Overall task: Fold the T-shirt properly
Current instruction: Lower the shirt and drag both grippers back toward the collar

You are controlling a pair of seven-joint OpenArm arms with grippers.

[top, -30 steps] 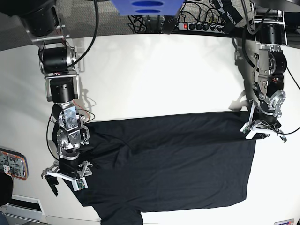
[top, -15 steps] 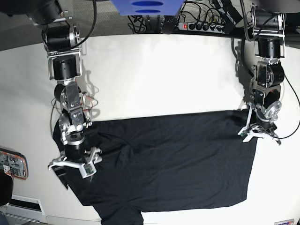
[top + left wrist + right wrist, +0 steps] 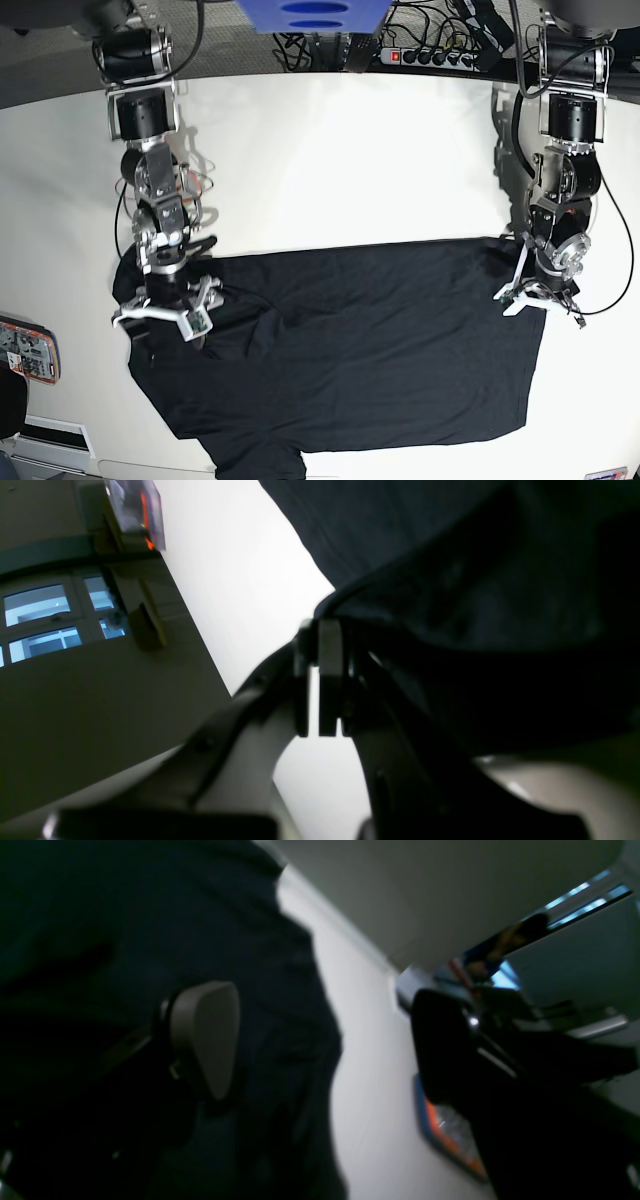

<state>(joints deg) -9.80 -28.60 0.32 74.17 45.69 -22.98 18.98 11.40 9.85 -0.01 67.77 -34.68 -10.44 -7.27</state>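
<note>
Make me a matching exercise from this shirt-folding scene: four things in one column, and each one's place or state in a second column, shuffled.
Things:
1. left gripper
2. right gripper
3. T-shirt
4. power strip

Places or states:
A. spread out on the white table
B. jaws wide apart, over the sleeve end
C. beyond the table's far edge
D. jaws nearly together, pinching the cloth's edge

Pairs: 1-D, 2-B, 3-A, 4-C

The base view is bright and sharp, with soft shadows on the white table (image 3: 330, 160); both wrist views are dim and blurred.
</note>
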